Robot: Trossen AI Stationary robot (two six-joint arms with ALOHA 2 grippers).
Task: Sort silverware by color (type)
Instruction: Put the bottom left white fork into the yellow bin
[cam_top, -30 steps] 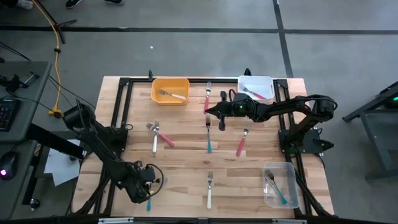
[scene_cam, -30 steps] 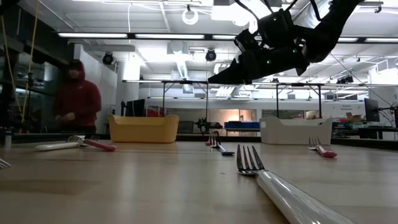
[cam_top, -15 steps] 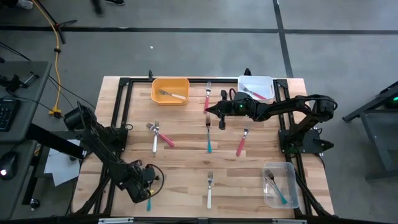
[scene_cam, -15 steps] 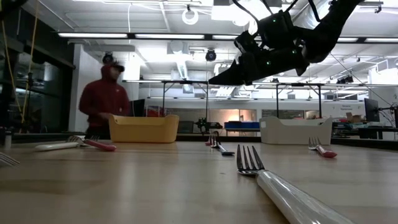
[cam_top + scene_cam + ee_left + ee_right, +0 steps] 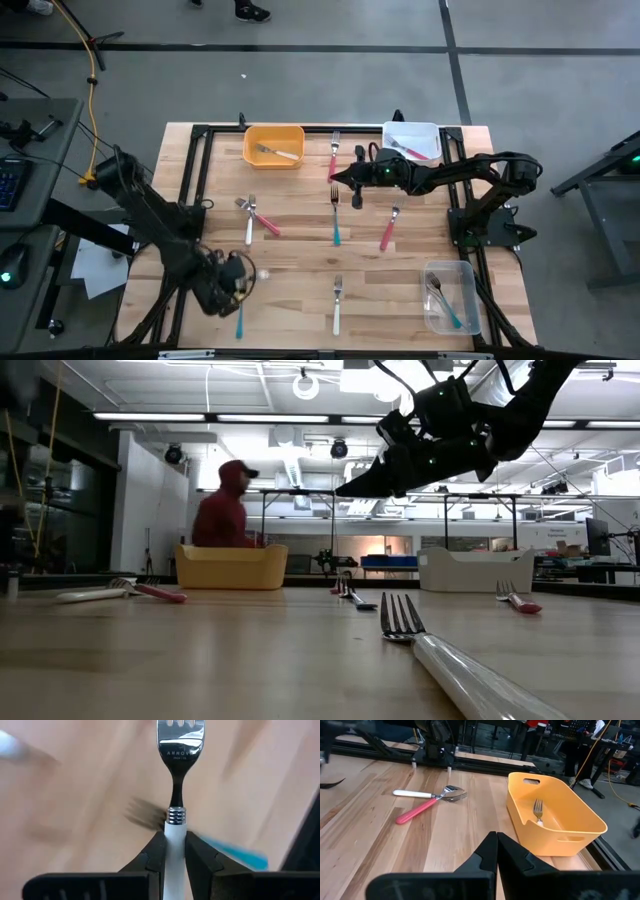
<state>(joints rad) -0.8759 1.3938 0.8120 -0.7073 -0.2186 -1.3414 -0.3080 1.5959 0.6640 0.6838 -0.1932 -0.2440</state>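
Note:
My left gripper hangs near the table's near left corner, shut on a white-handled fork whose silver head sticks out to one side. A teal fork lies on the table just nearer. My right gripper hovers shut and empty above the far middle. Loose silverware lies flat on the wood: a white and a red fork crossed, a red one, a teal one, another red one and a white one. My left gripper pinches the fork's white handle between its two fingers, just behind the metal collar at the head end. The fork runs across the fingers and its head points out to one side. It is lifted clear of the table.
A yellow bin at the far edge holds one fork. A white bin at the far right holds a red fork. A clear bin at the near right holds a teal one. A person in red walks behind the table.
My left gripper has gone up and a little toward the far edge with the white fork. The fork's tines, which lay at the left edge of the low view, have left that view. The person behind the table has walked to the right.

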